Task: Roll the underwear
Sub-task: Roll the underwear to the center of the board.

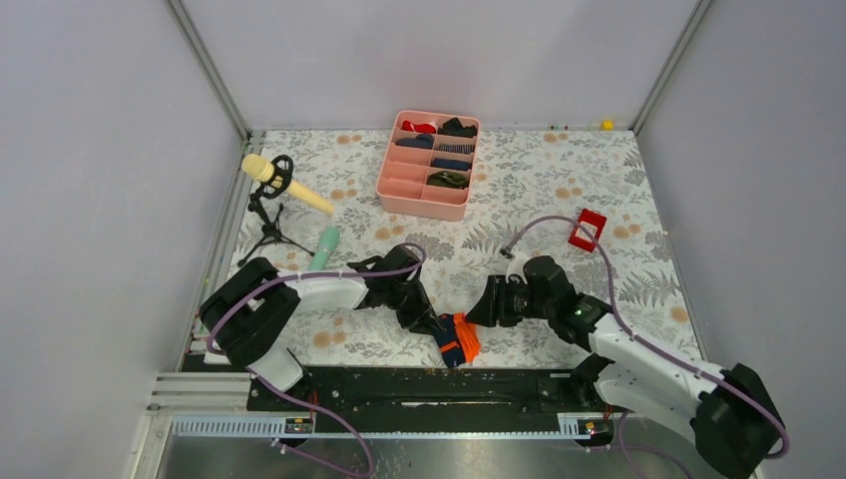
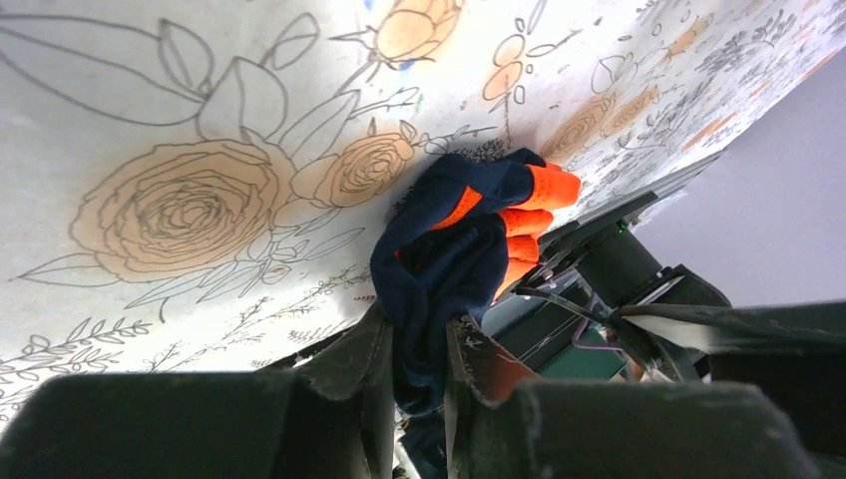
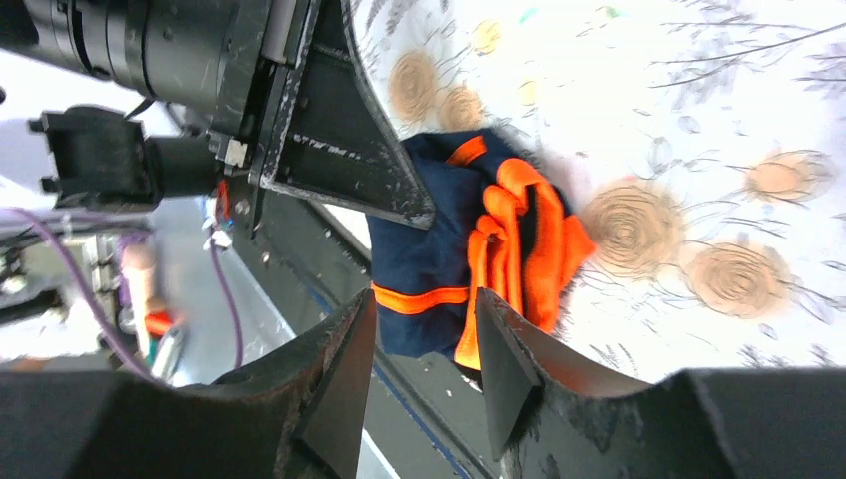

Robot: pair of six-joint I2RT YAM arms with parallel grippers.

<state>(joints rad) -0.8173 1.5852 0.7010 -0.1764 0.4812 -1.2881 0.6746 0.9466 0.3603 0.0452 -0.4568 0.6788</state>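
At the table (image 1: 559, 200) front edge, left claw (image 2: 419, 351) pinches the underwear (image 2: 449, 249); right claw (image 3: 424, 304) parted beside.

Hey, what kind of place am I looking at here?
Probably a robot test cell: plain grey walls box in a flowered table, a left arm and a right arm are bolted to its near edge, and a microphone stands on a small tripod.

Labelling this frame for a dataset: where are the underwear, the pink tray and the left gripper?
underwear (image 1: 465, 337): top view, orange waistband folds.
pink tray (image 1: 423, 206): top view, near wall.
left gripper (image 2: 419, 349): left wrist view, between its fingertips.
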